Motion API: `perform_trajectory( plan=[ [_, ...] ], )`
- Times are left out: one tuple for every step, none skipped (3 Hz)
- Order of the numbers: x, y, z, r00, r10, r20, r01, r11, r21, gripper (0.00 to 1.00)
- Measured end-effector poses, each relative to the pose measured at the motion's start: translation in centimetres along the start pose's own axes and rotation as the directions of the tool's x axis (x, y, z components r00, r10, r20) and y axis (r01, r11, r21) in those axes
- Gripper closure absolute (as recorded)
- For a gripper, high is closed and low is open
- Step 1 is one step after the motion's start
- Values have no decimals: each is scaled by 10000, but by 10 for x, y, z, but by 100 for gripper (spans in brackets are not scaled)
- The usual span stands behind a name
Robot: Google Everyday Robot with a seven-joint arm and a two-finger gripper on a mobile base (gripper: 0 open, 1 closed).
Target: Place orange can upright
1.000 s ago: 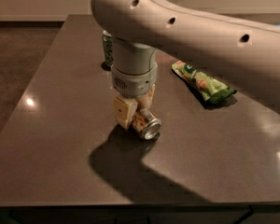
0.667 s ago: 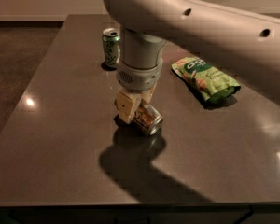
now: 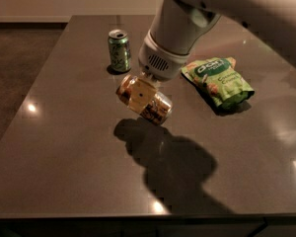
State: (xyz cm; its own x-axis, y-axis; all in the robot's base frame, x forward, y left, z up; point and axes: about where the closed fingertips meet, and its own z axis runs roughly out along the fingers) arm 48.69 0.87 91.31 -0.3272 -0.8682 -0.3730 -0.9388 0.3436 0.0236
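The orange can (image 3: 155,108) hangs tilted on its side above the dark table (image 3: 64,147), its shadow on the surface below it. My gripper (image 3: 139,94) reaches down from the white arm at the upper right and is shut on the orange can, with one cream-coloured finger (image 3: 140,94) across its middle. The can's silver ends point down-right and up-left. It touches nothing else.
A green can (image 3: 119,51) stands upright at the back of the table, left of the arm. A green snack bag (image 3: 218,80) lies flat to the right. The table's left edge borders a brown floor (image 3: 15,68).
The gripper has lifted the orange can off the table and raised it. The arm has moved up and to the right, uncovering the green can and the bag.
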Motion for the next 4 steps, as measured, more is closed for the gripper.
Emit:
perform_trajectory(
  plan=[
    [-3, 5, -17, 9797, -1087, 1682, 1138, 9933, -204, 100],
    [3, 14, -21, 9087, -1475, 3906, 1676, 9857, -177, 100],
    [11, 13, -19, 8006, -1548, 5788, 1905, 9817, -10, 100],
    [21, 10, -14, 7005, -1592, 6957, 2100, 9776, 123, 100]
  ],
)
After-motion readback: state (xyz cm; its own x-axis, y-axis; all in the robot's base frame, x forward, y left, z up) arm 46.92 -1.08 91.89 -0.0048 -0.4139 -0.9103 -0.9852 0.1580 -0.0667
